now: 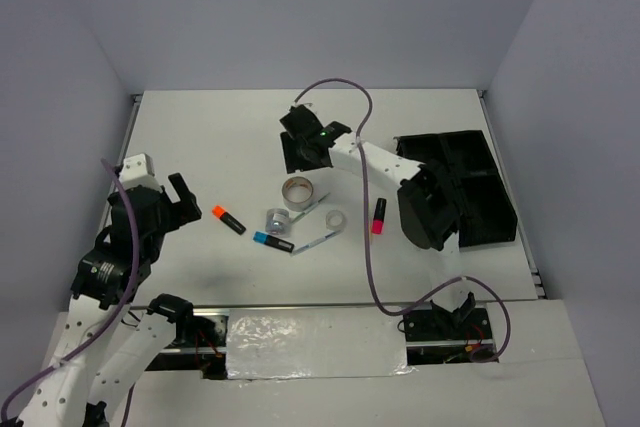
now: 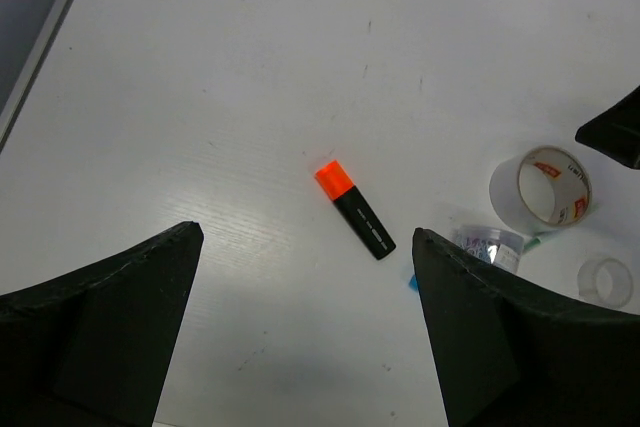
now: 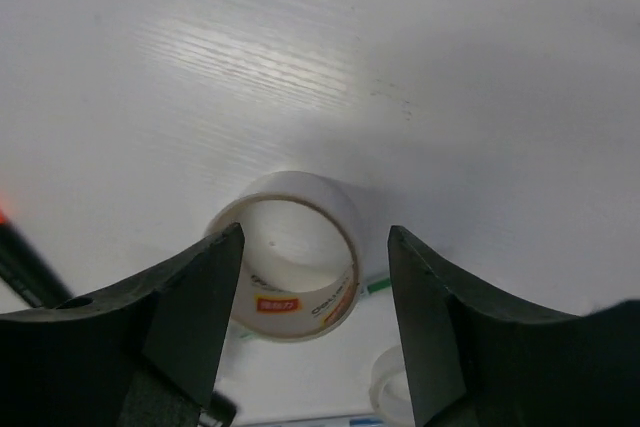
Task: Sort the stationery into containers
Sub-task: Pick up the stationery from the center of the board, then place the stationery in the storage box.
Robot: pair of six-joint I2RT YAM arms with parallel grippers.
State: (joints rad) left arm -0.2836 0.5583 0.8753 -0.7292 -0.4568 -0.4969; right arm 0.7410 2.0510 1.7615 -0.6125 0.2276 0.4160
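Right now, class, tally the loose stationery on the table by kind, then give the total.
Highlighters: 3 (orange highlighter, blue highlighter, pink highlighter)
Tape rolls: 2 (large tape roll, small tape roll)
Silver cylinder: 1
White pens: 2
Total: 8

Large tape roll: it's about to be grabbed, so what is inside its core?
Inside the large tape roll only bare table shows. A finger of the right gripper covers part of its rim.
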